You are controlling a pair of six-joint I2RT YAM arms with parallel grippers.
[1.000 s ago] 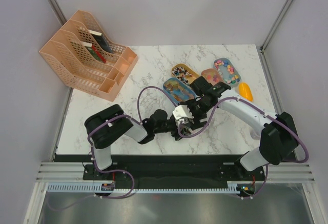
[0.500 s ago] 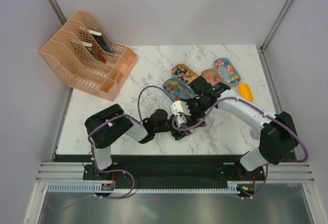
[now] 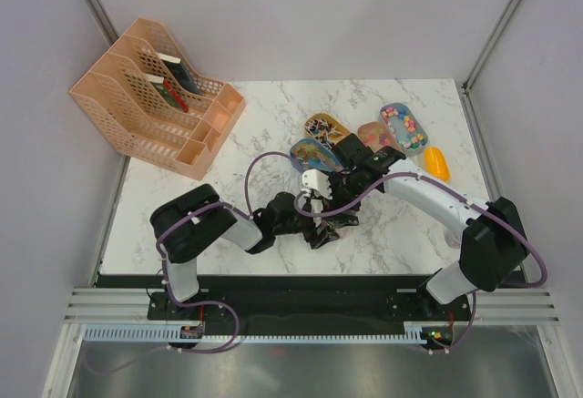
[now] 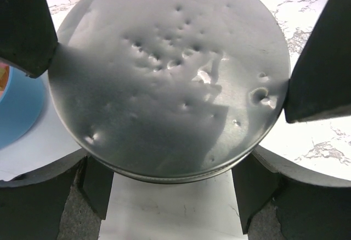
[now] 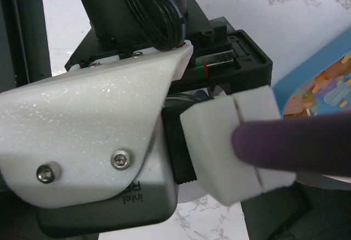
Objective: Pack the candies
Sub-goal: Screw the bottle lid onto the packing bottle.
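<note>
Left end effector (image 4: 173,59) clasps a round tin (image 4: 170,102); right end effector (image 3: 323,205), spread wide, hovers just above. Candies (image 3: 404,129) lie at one o'clock, their tray (image 3: 390,109) running eleven-to-five.

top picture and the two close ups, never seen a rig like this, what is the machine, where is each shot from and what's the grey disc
It is two robot arms bolted at the near edge of a marble table: left arm, right arm. The top picture is from a fixed camera overhead; each close-up is from a camera on one wrist. On it sit a peach file rack, oval trays of candies and a yellow scoop. The grey disc looks like a metal tin or lid, gripped by the left gripper. The right wrist's picture mostly shows the other arm's white camera housing.
</note>
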